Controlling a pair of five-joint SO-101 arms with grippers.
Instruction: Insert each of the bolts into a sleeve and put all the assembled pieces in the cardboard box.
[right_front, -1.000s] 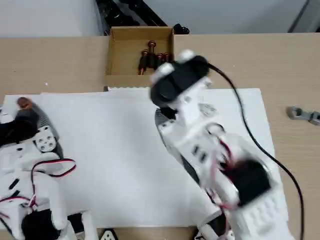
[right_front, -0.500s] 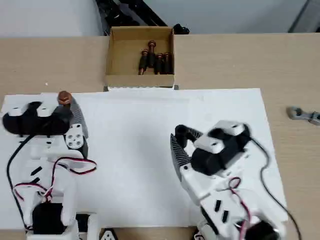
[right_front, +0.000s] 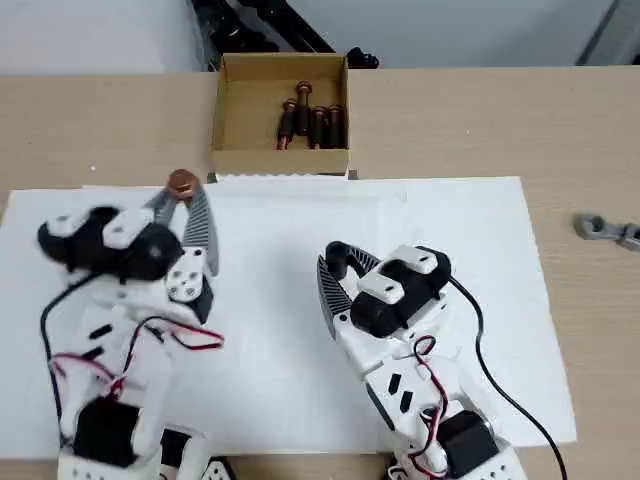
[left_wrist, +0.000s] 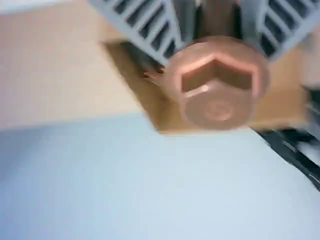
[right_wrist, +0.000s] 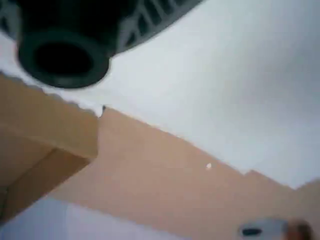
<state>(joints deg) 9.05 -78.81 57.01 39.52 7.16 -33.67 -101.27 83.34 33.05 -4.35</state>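
Now the left pincer (right_front: 188, 200) clamps the copper hex-head bolt (left_wrist: 215, 82), the right pincer (right_front: 333, 275) the black tubular sleeve (right_wrist: 62, 57) — best align both axes squarely before pushing in.

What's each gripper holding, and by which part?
Left gripper: copper bolt, by the shank behind its hex head. Right gripper: black sleeve, by its body, open end free.

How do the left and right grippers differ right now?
The left gripper holds a copper hex-head bolt; the right gripper holds a black sleeve. The left gripper is by the white paper's far edge, near the cardboard box; the right gripper is over mid-paper. Both are shut on a part.
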